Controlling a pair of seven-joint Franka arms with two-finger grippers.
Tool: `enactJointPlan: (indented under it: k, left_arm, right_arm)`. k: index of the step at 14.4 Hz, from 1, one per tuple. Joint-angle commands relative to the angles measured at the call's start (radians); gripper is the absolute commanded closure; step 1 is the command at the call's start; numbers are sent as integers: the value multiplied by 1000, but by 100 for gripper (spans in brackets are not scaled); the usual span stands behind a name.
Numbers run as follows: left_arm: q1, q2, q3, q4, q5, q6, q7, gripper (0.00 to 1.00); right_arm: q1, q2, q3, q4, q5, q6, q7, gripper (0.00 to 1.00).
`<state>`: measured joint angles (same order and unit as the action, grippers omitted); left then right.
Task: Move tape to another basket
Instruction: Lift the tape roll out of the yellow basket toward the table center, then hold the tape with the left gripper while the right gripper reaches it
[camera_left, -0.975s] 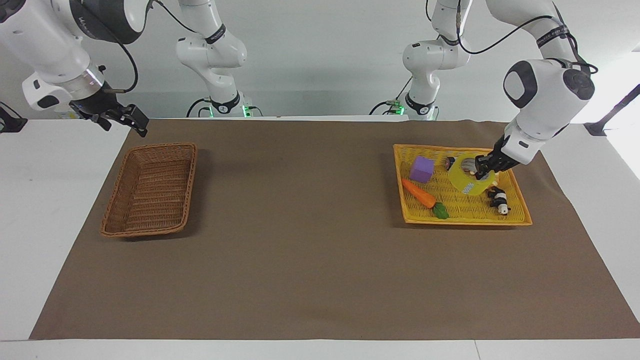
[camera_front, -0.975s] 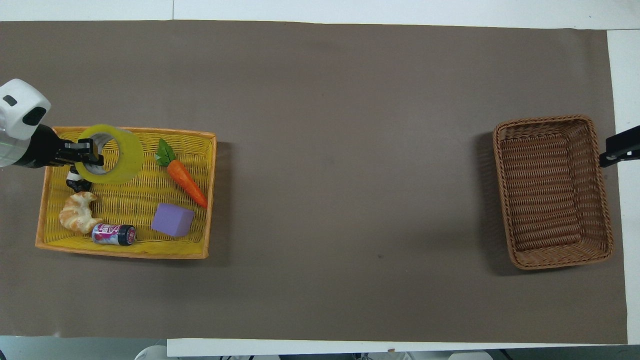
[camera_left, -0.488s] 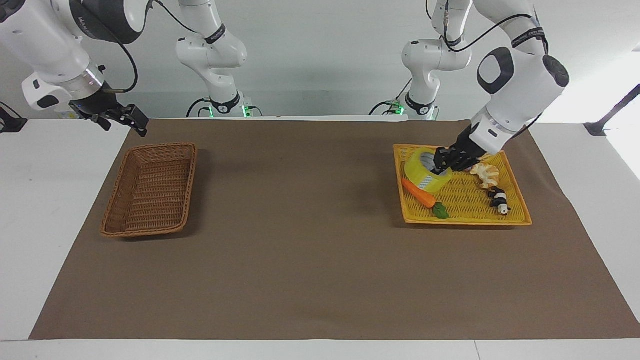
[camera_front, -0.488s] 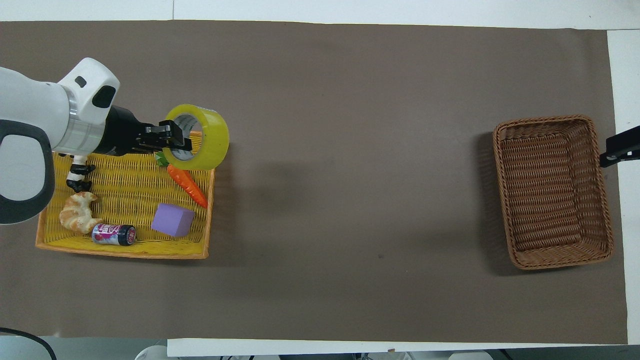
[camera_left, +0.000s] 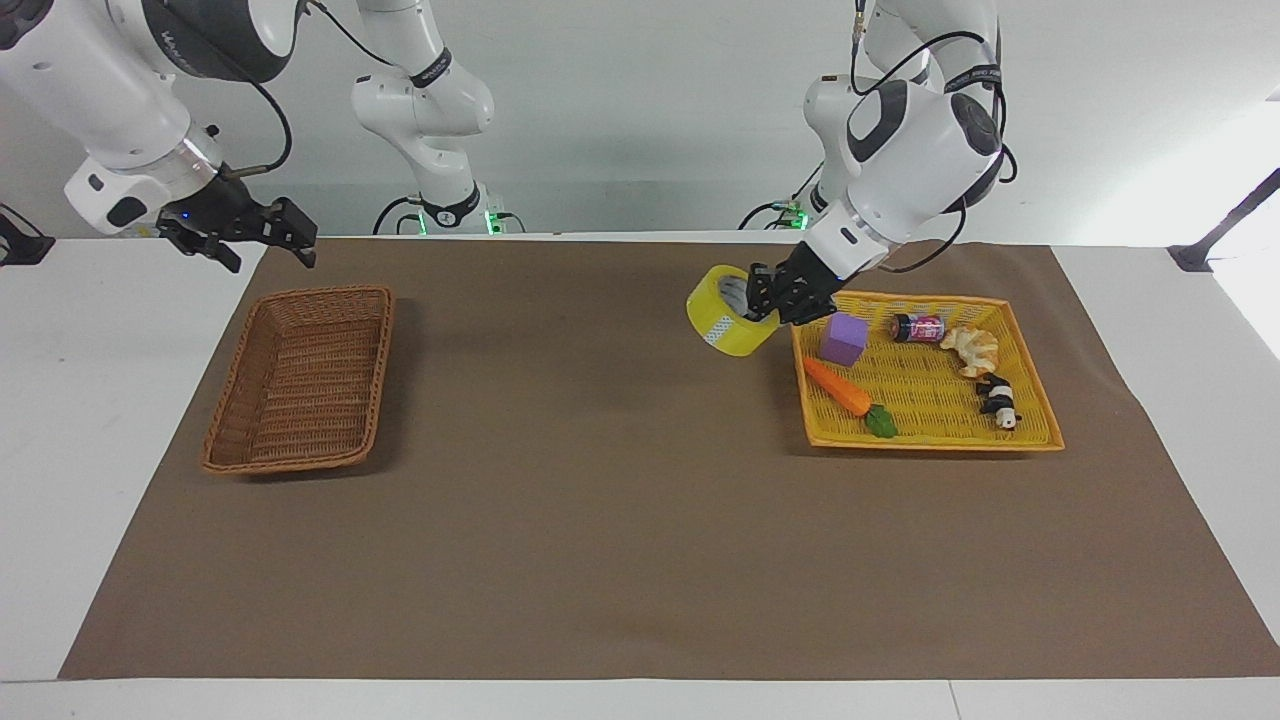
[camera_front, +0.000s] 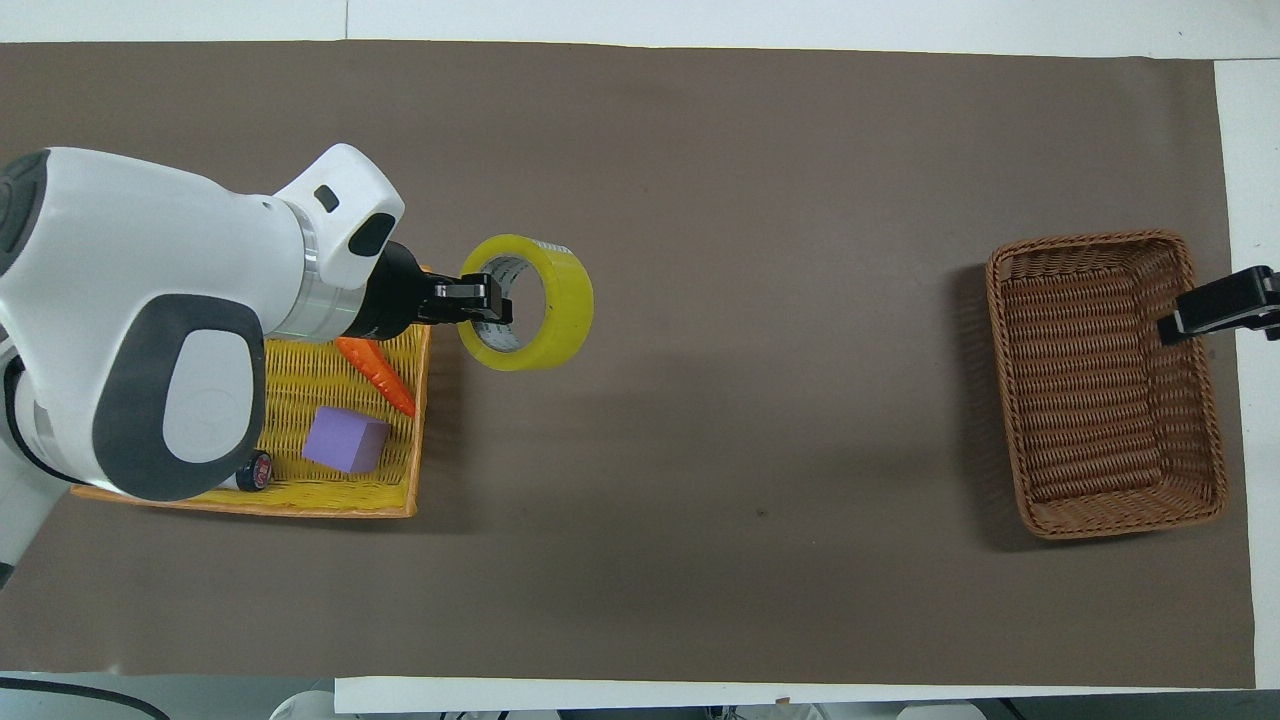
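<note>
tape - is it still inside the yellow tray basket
No, the tape hangs from the left gripper over the brown mat, outside the yellow tray basket.

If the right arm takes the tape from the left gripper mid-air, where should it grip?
Probably grip the tape by its free wall toward the right arm's end, from above: one finger in the open core, one outside. The left gripper pinches the wall at its own end, and the hole faces mostly up.
</note>
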<state>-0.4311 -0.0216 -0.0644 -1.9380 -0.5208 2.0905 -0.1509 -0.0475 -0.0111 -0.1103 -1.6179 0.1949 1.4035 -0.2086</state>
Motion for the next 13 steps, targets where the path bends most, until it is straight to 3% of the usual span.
enactJointPlan:
  k: [1, 4, 7, 10, 13]
  left_arm:
    - [-18, 11, 17, 25, -16, 11, -1, 99]
    - [-29, 11, 17, 24, -16, 26, -6, 98]
    - [-29, 11, 17, 22, -13, 26, -2, 97]
    - [-29, 11, 17, 22, -13, 28, -4, 97]
    - [-29, 11, 17, 22, -13, 25, -7, 98]
  right_arm:
    - [-29, -61, 1, -106, 194, -8, -49, 0]
    - [-19, -128, 1, -261, 462, 56, -69, 0]
    - [84, -150, 6, -384, 694, 294, -139, 0]
    - [233, -89, 6, -401, 868, 464, -212, 0]
    - [384, -44, 6, -401, 987, 648, -132, 0]
